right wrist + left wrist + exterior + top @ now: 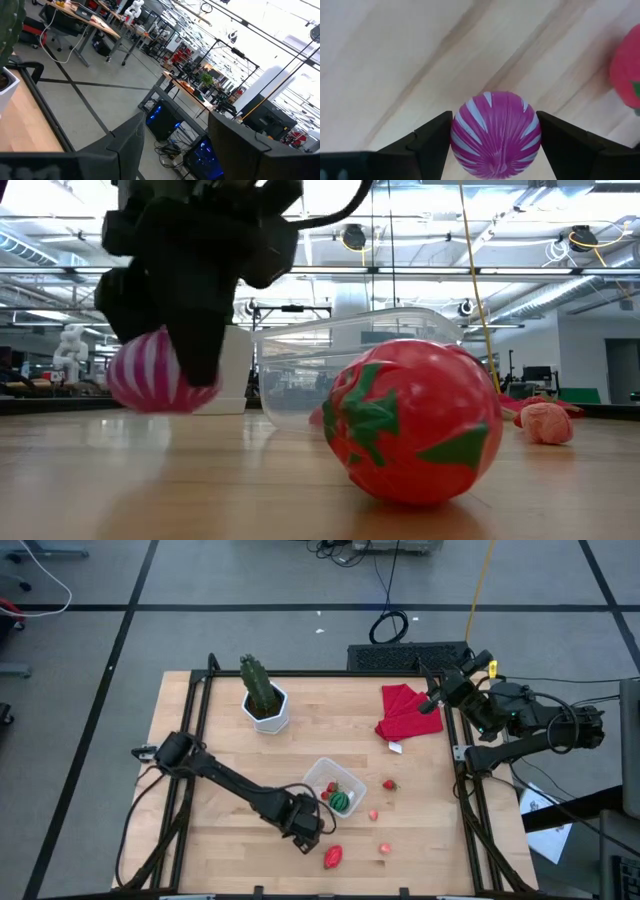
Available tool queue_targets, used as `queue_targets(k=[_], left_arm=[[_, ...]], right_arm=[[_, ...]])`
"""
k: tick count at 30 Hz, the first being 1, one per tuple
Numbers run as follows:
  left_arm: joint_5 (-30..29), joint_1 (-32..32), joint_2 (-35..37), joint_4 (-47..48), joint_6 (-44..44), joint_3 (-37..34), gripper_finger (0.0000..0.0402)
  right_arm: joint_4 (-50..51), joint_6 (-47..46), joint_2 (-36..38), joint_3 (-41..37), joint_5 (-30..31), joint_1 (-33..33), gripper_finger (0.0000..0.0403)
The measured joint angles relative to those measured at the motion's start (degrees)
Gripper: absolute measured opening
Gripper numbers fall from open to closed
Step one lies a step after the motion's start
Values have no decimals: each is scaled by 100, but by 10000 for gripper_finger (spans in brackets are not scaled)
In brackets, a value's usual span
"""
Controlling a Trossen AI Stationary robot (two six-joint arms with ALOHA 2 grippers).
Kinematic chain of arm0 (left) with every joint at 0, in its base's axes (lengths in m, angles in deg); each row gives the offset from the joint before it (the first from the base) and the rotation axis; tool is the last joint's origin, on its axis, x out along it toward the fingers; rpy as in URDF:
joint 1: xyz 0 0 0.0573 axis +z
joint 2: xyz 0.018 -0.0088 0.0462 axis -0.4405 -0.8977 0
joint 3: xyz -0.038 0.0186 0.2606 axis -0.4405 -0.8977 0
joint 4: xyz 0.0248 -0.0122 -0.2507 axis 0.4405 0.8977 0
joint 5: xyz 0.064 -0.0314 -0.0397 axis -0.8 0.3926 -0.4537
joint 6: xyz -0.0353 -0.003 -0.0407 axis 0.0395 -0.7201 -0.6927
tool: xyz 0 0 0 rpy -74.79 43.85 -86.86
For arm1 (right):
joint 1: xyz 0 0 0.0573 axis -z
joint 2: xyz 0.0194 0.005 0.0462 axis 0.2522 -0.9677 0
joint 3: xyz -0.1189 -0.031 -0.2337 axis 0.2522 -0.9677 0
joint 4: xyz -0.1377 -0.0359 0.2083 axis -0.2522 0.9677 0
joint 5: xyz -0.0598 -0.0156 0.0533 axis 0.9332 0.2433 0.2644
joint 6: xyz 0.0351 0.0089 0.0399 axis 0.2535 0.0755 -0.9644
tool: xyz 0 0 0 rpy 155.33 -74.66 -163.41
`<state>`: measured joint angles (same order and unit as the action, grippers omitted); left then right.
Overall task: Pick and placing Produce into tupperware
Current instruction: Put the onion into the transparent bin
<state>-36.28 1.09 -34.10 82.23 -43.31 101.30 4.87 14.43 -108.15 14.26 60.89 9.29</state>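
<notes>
My left gripper (308, 833) is near the table's near edge, just left of the big red strawberry (333, 857), shut on a purple white-striped ball (495, 135). In the high view the gripper hides that ball. The clear tupperware (322, 776) stands just beyond, with a green striped melon (342, 802) and two red berries (331, 788) inside. A red berry (389, 784) and two pink berries (373, 814) (385, 849) lie on the wood to its right. My right gripper (177, 130) waits open at the table's far right corner, pointing out into the room. My left gripper pinches the purple striped ball between its two fingers (437, 137), one on each opposite side (461, 135) of its round body. The fingers come from above, pointing down. In the low view the ball (145, 375) is held in the air, clear of the wood.
A green cactus in a white pot (264, 700) stands at the far left of the table. A red cloth (405, 710) lies at the far right, under the right arm. The big strawberry (415, 420) lies close to the left gripper (195, 330).
</notes>
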Motion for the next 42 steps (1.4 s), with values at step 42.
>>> queue_targets(k=[42], left_arm=[[-208,1788,-819,2209,2349,3806,278]], right_arm=[[226,159,2,0,1,-2,209]])
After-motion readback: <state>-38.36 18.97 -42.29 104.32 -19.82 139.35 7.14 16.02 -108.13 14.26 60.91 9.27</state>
